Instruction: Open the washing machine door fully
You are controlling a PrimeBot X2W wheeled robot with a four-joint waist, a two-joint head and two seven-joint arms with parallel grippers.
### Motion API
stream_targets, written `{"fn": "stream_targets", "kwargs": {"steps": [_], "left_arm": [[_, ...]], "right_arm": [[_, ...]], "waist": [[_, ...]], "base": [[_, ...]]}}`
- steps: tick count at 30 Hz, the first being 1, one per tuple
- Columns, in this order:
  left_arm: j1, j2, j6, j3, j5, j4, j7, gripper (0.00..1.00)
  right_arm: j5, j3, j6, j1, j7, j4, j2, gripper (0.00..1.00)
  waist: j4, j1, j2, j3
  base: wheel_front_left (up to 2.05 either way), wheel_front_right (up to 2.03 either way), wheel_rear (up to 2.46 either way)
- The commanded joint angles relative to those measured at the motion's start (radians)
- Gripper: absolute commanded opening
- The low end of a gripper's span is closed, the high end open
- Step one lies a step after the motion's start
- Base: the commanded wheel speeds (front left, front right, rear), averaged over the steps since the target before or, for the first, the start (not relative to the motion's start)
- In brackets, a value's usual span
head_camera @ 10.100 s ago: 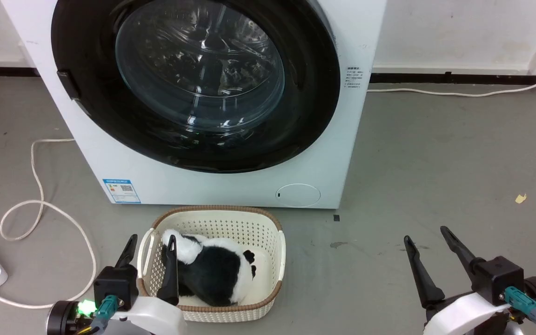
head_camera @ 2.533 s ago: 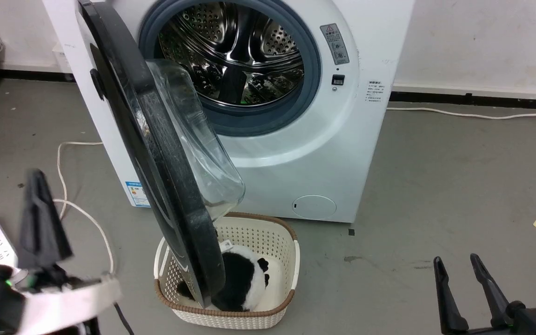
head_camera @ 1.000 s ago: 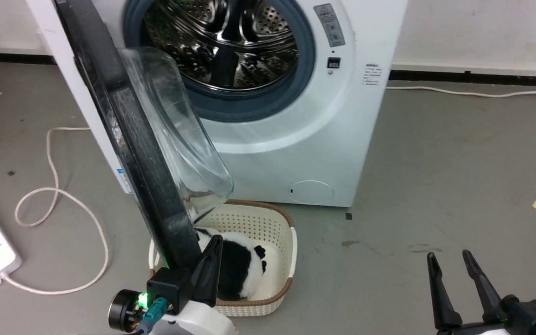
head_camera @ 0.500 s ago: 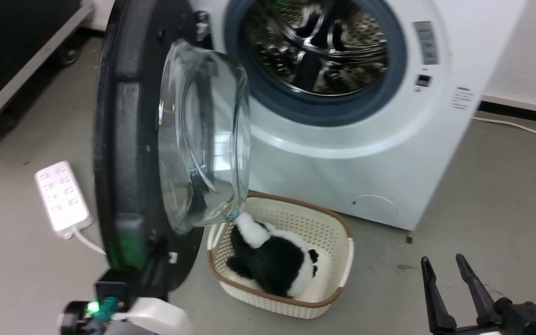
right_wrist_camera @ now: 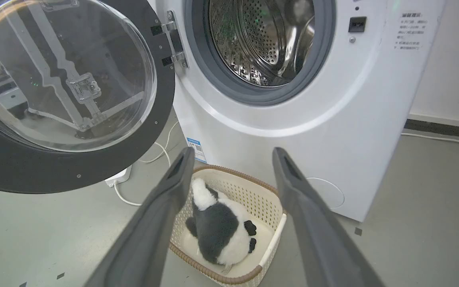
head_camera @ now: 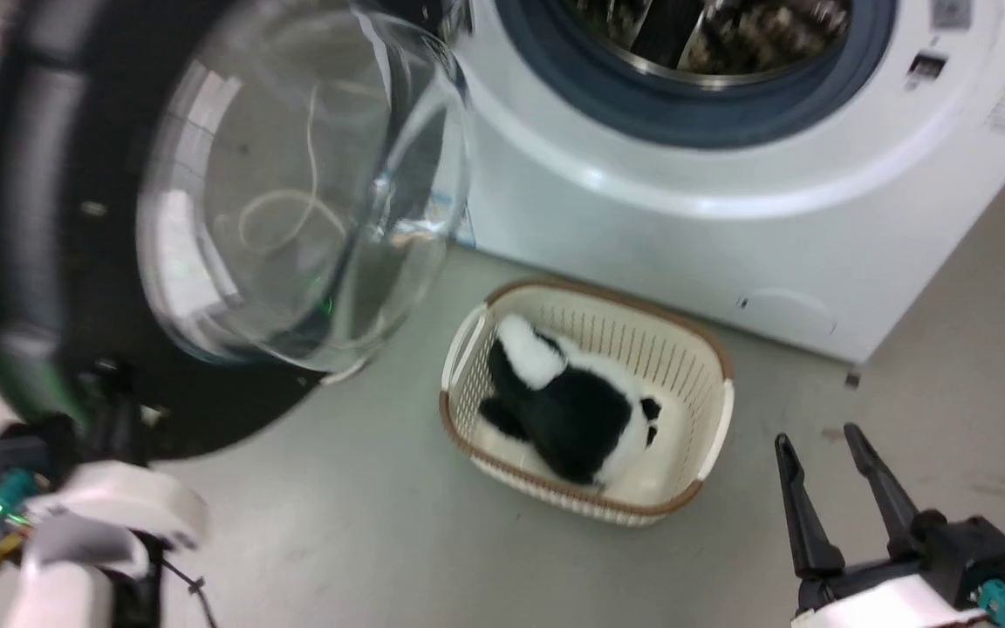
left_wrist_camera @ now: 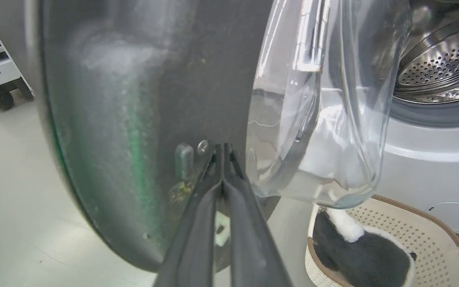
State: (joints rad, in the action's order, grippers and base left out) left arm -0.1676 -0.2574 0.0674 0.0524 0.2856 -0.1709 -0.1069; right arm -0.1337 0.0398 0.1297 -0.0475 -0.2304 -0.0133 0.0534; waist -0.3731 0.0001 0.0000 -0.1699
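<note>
Left gripper [left_wrist_camera: 222,148] closed, tips touching black inner rim of the washing machine door [right_wrist_camera: 74,171], door upright, swung wide on hinge [right_wrist_camera: 175,40] at front left edge of the washing machine [right_wrist_camera: 293,131], glass bowl [right_wrist_camera: 62,75] facing outward, right gripper [head_camera: 815,433] fingers apart.

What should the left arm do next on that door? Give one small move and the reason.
Probably a short push outward. The left gripper, fingers shut, presses its tips against the black inner face of the washing machine door, which stands wide on its hinge but may have travel to spare; the right gripper hangs open.
</note>
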Motion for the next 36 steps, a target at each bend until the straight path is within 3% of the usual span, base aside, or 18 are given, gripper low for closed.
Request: {"fn": "stream_targets", "kwargs": {"steps": [1,2,11,15,20,27,36], "left_arm": [[-0.026,-0.016,-0.003,0.012,0.007,-0.016,0.000,0.00],[-0.073,-0.052,-0.013,0.040,0.028,-0.070,0.015,0.00],[-0.220,-0.151,-0.039,0.106,0.072,-0.259,-0.003,0.00],[-0.281,-0.195,-0.044,0.130,0.081,-0.364,-0.047,0.00],[-0.278,-0.207,-0.052,0.122,0.072,-0.411,-0.085,0.00],[-0.188,-0.173,-0.063,0.101,0.058,-0.326,-0.131,0.00],[0.056,-0.033,-0.018,0.053,0.022,0.050,-0.152,0.00]], "right_arm": [[0.011,-0.002,0.001,0.015,0.005,0.009,-0.003,1.00],[0.028,-0.006,0.001,0.028,0.020,0.027,-0.003,1.00],[0.061,-0.016,0.001,0.050,0.053,0.066,-0.003,1.00],[0.061,-0.019,0.001,0.048,0.056,0.067,-0.003,1.00],[0.045,-0.019,0.001,0.042,0.044,0.050,-0.003,1.00],[0.025,-0.031,0.001,0.036,0.016,0.021,-0.003,1.00],[0.037,-0.057,0.001,0.019,-0.004,0.011,-0.003,1.00]], "waist": [[-0.007,-0.0001,0.0000,-0.048],[-0.001,-0.0001,0.0000,-0.086],[0.021,-0.0001,0.0000,-0.147],[0.037,-0.0001,0.0000,-0.141],[0.051,-0.0001,0.0000,-0.097],[0.096,-0.0001,0.0000,-0.006],[0.198,-0.0001,0.0000,0.123]], "base": [[0.00,0.00,0.00],[0.00,0.00,0.00],[0.00,0.00,0.00],[0.00,0.00,0.00],[0.00,0.00,0.00],[0.00,0.00,0.00],[0.00,0.00,0.00]]}}
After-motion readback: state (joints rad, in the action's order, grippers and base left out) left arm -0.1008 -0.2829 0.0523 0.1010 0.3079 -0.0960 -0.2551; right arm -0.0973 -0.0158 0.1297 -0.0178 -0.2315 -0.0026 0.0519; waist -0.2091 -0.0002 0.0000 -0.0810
